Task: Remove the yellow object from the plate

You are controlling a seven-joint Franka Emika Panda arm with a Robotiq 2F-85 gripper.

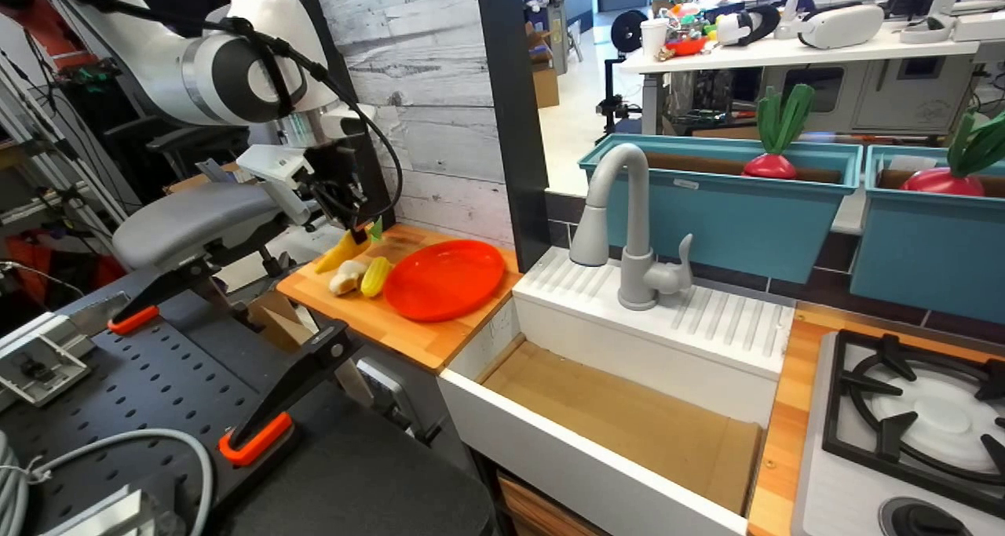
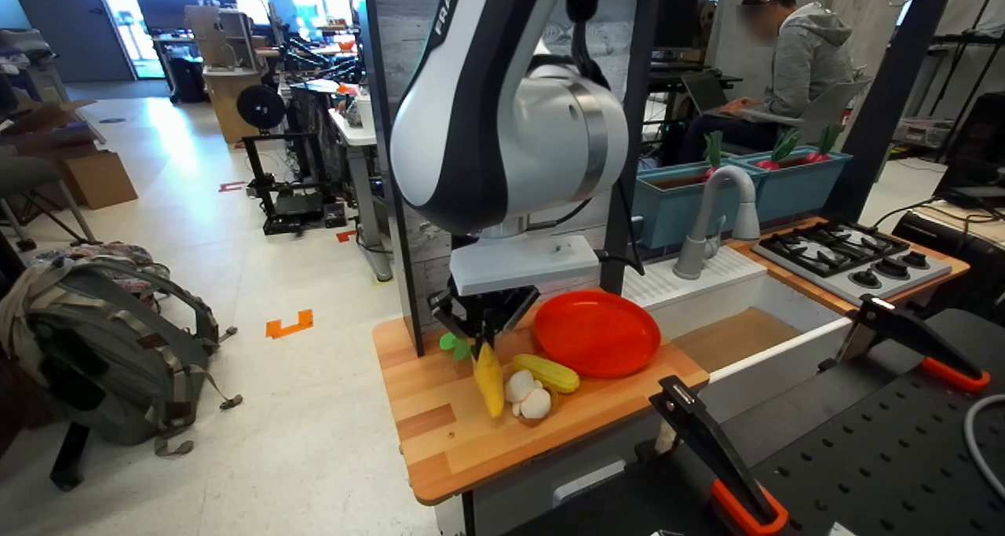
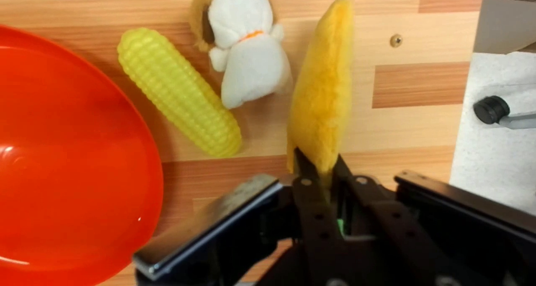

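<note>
The yellow object, an orange-yellow plush piece (image 3: 324,89), is held at one end in my gripper (image 3: 318,154). It shows in both exterior views (image 1: 339,253) (image 2: 489,383), its free end slanting down over the wooden counter. I cannot tell whether that end touches the wood. My gripper also shows in both exterior views (image 1: 359,236) (image 2: 484,338), its fingers closed around the piece. The round orange-red plate (image 3: 67,152) lies beside it with nothing on it; it shows in both exterior views (image 1: 447,281) (image 2: 593,332). The yellow object is off the plate.
A paler yellow corn cob (image 3: 180,93) and a white plush dog (image 3: 255,68) lie between plate and held piece. A green leafy thing (image 2: 455,346) is behind the gripper. A plank wall (image 1: 424,89) stands behind; the sink (image 1: 620,410) adjoins the counter (image 2: 440,450).
</note>
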